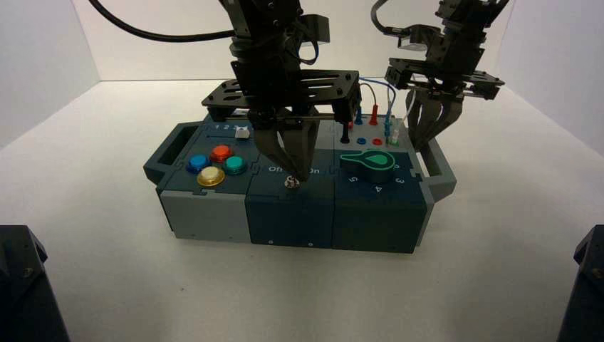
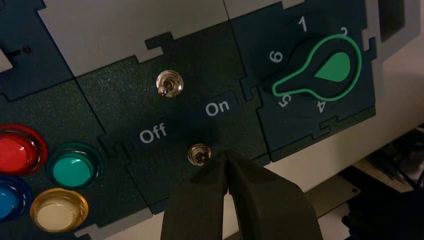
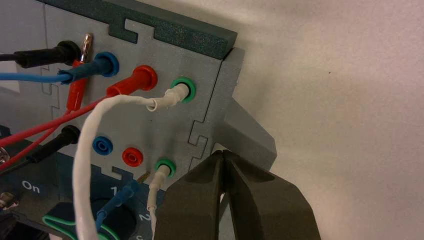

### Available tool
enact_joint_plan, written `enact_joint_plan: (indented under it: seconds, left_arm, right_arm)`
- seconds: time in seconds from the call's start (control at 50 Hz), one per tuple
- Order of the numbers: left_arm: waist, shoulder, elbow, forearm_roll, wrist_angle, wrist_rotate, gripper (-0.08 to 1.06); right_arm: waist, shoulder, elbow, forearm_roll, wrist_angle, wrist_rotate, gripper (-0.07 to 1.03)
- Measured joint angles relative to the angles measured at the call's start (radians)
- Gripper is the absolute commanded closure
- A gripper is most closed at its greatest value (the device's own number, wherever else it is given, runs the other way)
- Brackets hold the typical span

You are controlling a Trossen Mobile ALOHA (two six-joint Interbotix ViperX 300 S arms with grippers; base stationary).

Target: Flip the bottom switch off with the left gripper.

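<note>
The bottom switch (image 2: pixel 199 154), a tiny metal toggle in a brass-coloured collar, sits in the dark teal panel below the "Off"/"On" lettering; it also shows in the high view (image 1: pixel 290 182). My left gripper (image 2: pixel 226 154) is shut and empty. Its tips are pressed together right beside the switch on the "On" side, touching or nearly touching the collar; in the high view the left gripper (image 1: pixel 298 174) points straight down at it. I cannot tell which way the lever leans. My right gripper (image 3: pixel 222 156) is shut and empty, hovering by the box's right end (image 1: pixel 426 142).
A second toggle with a silvery collar (image 2: pixel 169 84) stands above the lettering. Red, green, blue and yellow buttons (image 2: pixel 72 170) lie to the box's left. The green knob (image 2: pixel 320 75) lies to its right. Plugged wires (image 3: pixel 125 102) cross the socket panel near the right gripper.
</note>
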Motion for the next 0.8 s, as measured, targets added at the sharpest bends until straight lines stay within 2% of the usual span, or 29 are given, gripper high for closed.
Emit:
enact_joint_plan:
  seconds: [0.36,0.8]
  left_arm:
    - [0.02,-0.002,0.005,0.0,-0.006,0.006,1.01]
    - [0.049,-0.034,0.051,-0.003,-0.02,0.006,1.01]
  right_arm:
    - [0.002,0.0,-0.002,0.0,0.0,0.0,0.99]
    - [0.005,0.003,-0.008,0.002,0.0,0.0,0.99]
